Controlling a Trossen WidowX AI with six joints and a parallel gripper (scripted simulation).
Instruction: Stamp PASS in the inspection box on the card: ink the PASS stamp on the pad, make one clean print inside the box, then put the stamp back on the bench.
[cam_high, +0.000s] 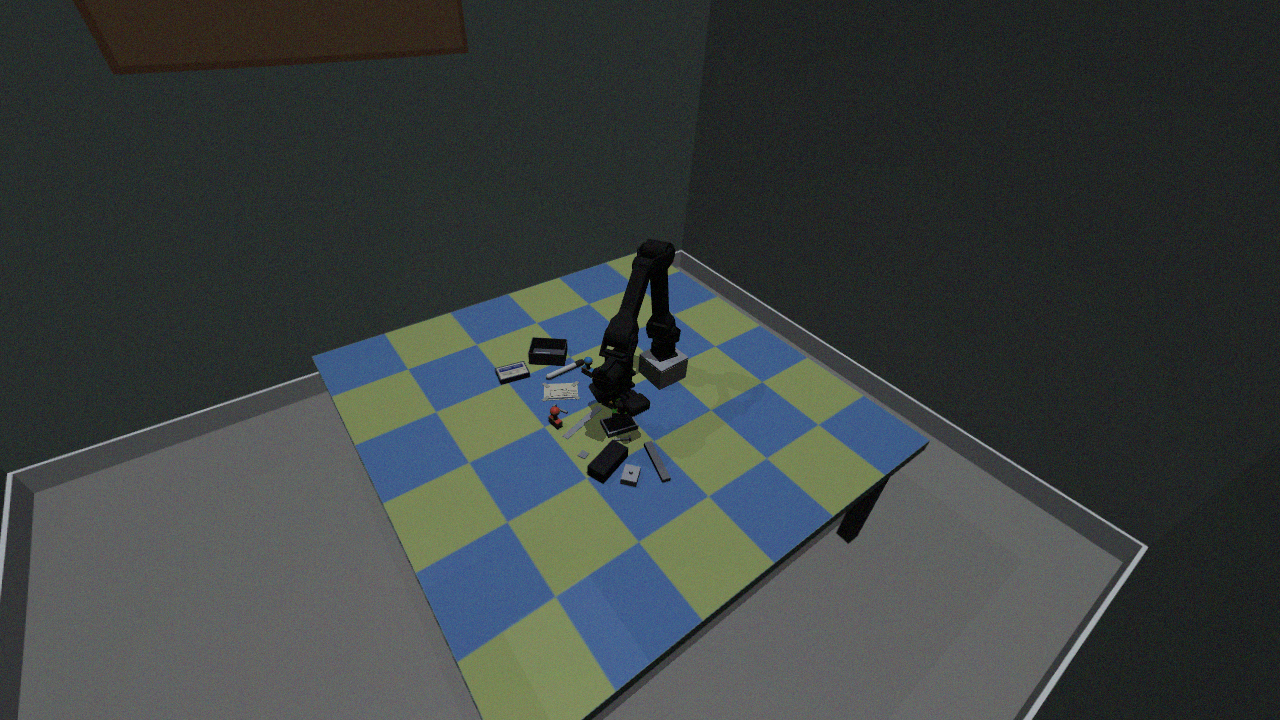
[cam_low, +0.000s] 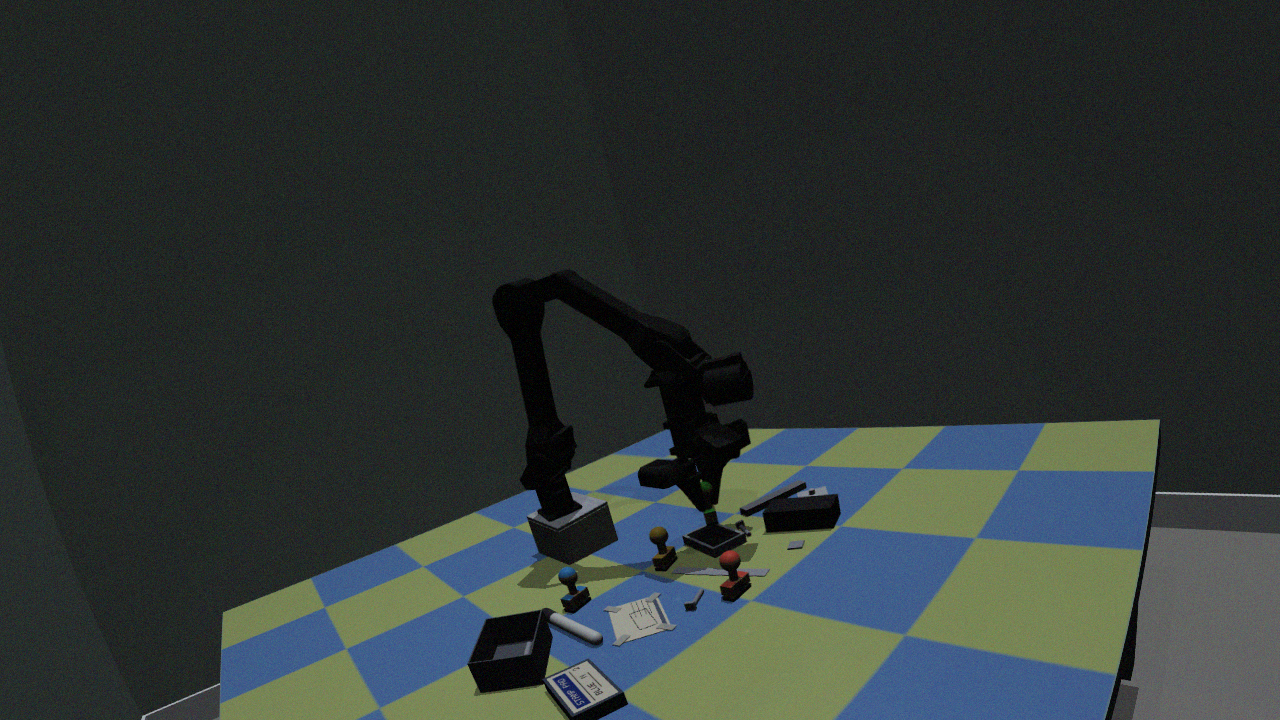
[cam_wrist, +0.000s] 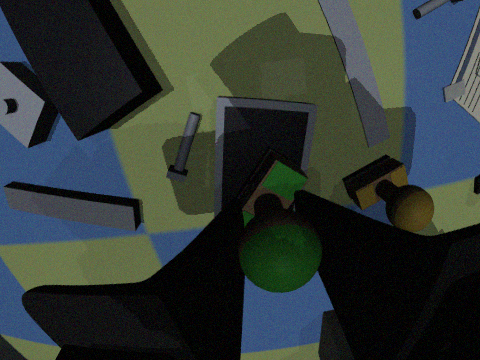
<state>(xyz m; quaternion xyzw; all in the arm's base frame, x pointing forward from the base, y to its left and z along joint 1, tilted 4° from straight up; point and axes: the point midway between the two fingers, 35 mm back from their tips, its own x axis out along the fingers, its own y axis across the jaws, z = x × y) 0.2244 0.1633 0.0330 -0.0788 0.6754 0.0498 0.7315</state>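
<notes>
The gripper (cam_low: 708, 506) (cam_wrist: 268, 204) is clamped on the green-knobbed stamp (cam_low: 706, 488) (cam_wrist: 281, 252), presumably PASS, holding it base-down over the open ink pad (cam_high: 618, 428) (cam_low: 713, 549) (cam_wrist: 267, 125), apparently for inking before the taped card (cam_high: 561, 391) (cam_low: 639, 619) (cam_wrist: 471, 95) gets its print.

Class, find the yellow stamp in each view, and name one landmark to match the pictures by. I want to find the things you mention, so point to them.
Top: I cannot pick it out; the arm may hide it.
Exterior: yellow stamp (cam_low: 661, 548) (cam_wrist: 388, 187), just left of the open pad (cam_high: 619, 426) (cam_low: 715, 540) (cam_wrist: 265, 125).
Wrist: right of centre, right of the green stamp (cam_low: 707, 501) (cam_wrist: 281, 255).
Shared landmark: the open pad.
</notes>
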